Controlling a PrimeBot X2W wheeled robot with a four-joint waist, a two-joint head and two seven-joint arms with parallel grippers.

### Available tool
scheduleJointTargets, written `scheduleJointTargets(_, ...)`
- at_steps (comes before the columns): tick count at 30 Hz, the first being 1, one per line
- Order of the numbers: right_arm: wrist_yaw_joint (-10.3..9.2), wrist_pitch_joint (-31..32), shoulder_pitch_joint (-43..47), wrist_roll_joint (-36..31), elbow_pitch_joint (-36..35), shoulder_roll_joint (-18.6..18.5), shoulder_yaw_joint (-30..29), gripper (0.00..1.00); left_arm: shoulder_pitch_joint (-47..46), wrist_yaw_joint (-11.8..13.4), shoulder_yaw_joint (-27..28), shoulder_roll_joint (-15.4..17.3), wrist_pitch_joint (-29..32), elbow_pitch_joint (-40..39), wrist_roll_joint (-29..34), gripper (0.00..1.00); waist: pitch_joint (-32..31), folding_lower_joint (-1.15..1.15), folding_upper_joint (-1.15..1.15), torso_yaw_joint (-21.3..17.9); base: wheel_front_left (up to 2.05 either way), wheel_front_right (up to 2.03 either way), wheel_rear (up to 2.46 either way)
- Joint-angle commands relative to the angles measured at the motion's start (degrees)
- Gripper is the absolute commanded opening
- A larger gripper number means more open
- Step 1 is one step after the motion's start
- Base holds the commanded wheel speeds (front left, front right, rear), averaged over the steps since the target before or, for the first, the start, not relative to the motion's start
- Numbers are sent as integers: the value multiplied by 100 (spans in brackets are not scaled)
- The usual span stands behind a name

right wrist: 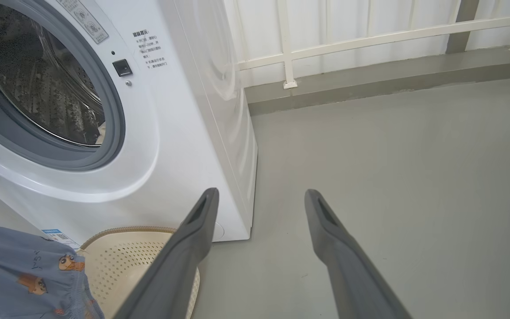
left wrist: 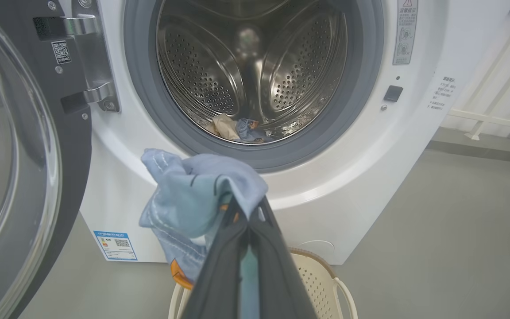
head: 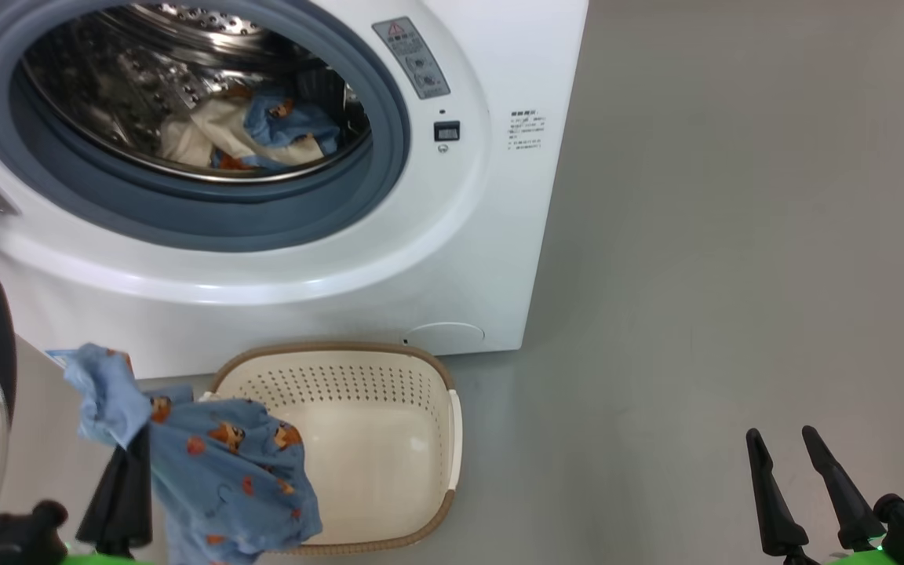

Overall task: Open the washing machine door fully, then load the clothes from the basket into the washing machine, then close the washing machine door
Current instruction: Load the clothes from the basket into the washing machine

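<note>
The left gripper (left wrist: 246, 212) is clamping its jaws together on a blue bear-print cloth (head: 224, 471) in front of the washing machine (head: 499, 235), below its drum opening. The cloth is hanging lengthwise downward from the pinch. Its bunched upper end is pointing toward the washing machine's front, and its loose lower end is draping over the left side of the basket (head: 452, 424). The basket is sitting open side up just before the washing machine's base. More clothes (head: 256, 133) are lying in the bottom of the washing machine's drum. The door (left wrist: 73, 177) is standing swung open at the washing machine's left. The right gripper (head: 781, 435) is hovering off the washing machine's right side, jaws apart, gripping nothing.
</note>
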Motion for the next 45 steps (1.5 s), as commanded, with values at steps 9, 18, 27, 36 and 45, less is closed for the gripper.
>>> scheduleJointTargets(9, 35, -28, -432, -33, -224, 34, 131, 100, -1568, -9, 56, 413, -37, -45, -205, 0, 646, 0, 0, -128, 0, 0, 0)
scheduleJointTargets(18, 35, -28, -877, -64, -262, 156, 210, 100, -3413, -9, -222, 784, -37, 685, -235, 0, 1289, 0, 0, -378, 0, 0, 0)
scheduleJointTargets(27, 35, -28, -1197, -58, -259, 273, 413, 100, -4810, -9, -550, 1199, -37, 2252, -557, 0, 1776, 0, 0, -823, 0, 0, 0)
scheduleJointTargets(36, 35, -28, -1343, -19, -232, 336, 641, 100, -5802, -9, -1015, 1447, -37, 4094, -839, 0, 2108, 0, 0, -1208, 0, 0, 0)
scheduleJointTargets(45, 35, -28, -1431, 43, -267, 348, 727, 100, -6667, -9, -1129, 1653, -37, 4512, -597, 0, 2396, 0, 0, -1297, 0, 0, 0)
